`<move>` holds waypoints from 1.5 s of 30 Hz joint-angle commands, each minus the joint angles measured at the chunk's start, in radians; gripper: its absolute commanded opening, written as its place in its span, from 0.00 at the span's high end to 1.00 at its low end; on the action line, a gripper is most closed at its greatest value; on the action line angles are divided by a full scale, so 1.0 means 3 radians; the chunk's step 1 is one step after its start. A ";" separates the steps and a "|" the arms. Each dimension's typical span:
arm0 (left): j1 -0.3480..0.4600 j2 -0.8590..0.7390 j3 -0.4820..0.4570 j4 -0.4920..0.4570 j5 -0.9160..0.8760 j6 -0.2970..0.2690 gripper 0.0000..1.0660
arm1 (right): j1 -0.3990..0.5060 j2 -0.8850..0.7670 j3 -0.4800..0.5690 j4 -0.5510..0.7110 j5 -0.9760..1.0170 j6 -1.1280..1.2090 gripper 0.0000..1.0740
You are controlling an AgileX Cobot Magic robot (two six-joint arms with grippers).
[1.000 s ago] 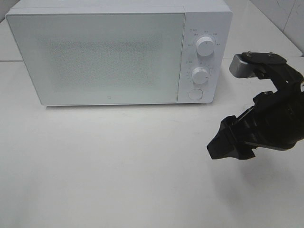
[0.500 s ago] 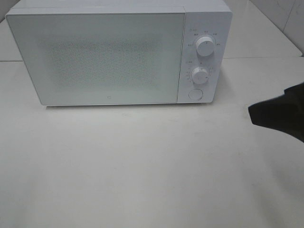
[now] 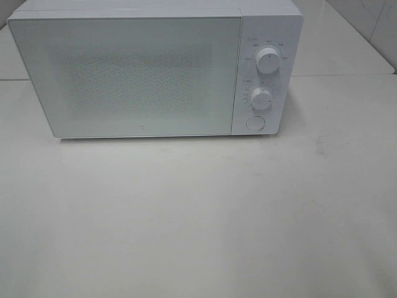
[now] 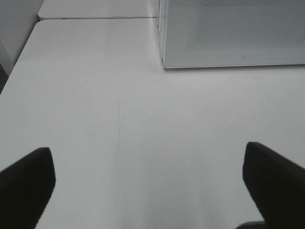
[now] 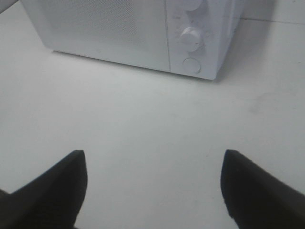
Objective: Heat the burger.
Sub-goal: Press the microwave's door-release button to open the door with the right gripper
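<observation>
The burger is out of view in every frame. A white microwave [image 3: 155, 68] stands at the back of the table with its door shut; its frosted door hides the inside. Two round knobs [image 3: 267, 61] and a round button [image 3: 255, 123] sit on its right panel. Neither arm shows in the exterior high view. In the left wrist view my left gripper [image 4: 150, 183] is open over bare table, near the microwave's front left corner [image 4: 164, 64]. In the right wrist view my right gripper [image 5: 152, 186] is open, empty, facing the microwave's control panel [image 5: 190, 40] from a distance.
The white table [image 3: 198, 217] stretches in front of the microwave. A seam between table tops runs behind it [image 4: 95, 18], and a tiled wall rises at the far right [image 3: 372, 25].
My right arm has drawn back out of the exterior high view to the right; a second ago it hung in front of the microwave's right side. The microwave has not moved.
</observation>
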 commanded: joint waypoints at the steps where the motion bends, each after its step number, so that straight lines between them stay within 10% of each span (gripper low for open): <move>1: 0.0003 -0.0053 0.0010 -0.0010 -0.0023 0.0000 0.06 | -0.0137 -0.0210 0.0000 -0.0040 0.0053 0.0057 0.30; 12: 0.0003 -0.0053 0.0010 -0.0010 -0.0023 0.0000 0.06 | -0.0577 -0.0883 -0.0187 -0.0063 0.0473 0.0270 0.30; 45: 0.0003 -0.0053 0.0010 -0.0007 -0.0023 0.0000 0.06 | -0.0577 -0.1100 -0.0197 -0.0497 0.1113 0.0387 0.30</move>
